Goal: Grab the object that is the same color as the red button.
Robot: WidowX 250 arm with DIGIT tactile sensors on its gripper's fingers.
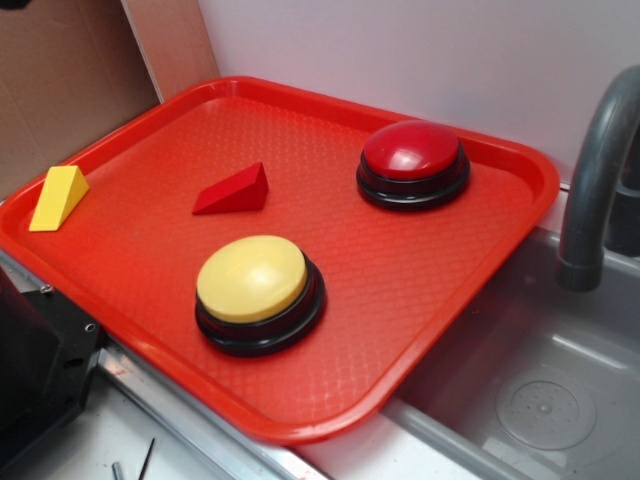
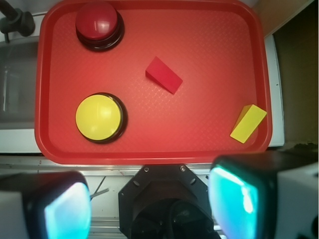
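Right at the bottom of the wrist view sit the two fingers of my tool (image 2: 149, 209), big blurry pads glowing teal, spread wide apart with nothing between them. Looks like it hangs high above the near edge of the tray (image 2: 219, 30), not over any object yet.

What I'm after is the red wedge (image 2: 164, 74), sitting alone a bit right of center in the upper half of the wrist frame; in the exterior view it's the red wedge (image 1: 235, 190) left of center. It matches the red button (image 2: 97, 22) up in the top left corner of the wrist view.

Handling guess: small solid matte block, so light, stiff, not fragile, and probably not too slippery. The catch is the shape. The sloped top face would squirt out of a pinch, so I'd close on the two flat triangular sides, across the narrow width. It lies diagonally in the wrist frame, so the tool likely needs some rotation to line up.

Neighbours: the yellow button (image 2: 99, 117) is at lower left of the wrist view, well apart from the wedge. The yellow wedge (image 2: 248, 123) sits near the tray's right rim, also well apart. Same shape, wrong color, so I shouldn't drift that way. Nothing stands between the tool and the target. Red on red is low contrast, though. Off the tray there's a grey sink with a faucet (image 1: 600, 180) at the right of the exterior frame, out of the way.
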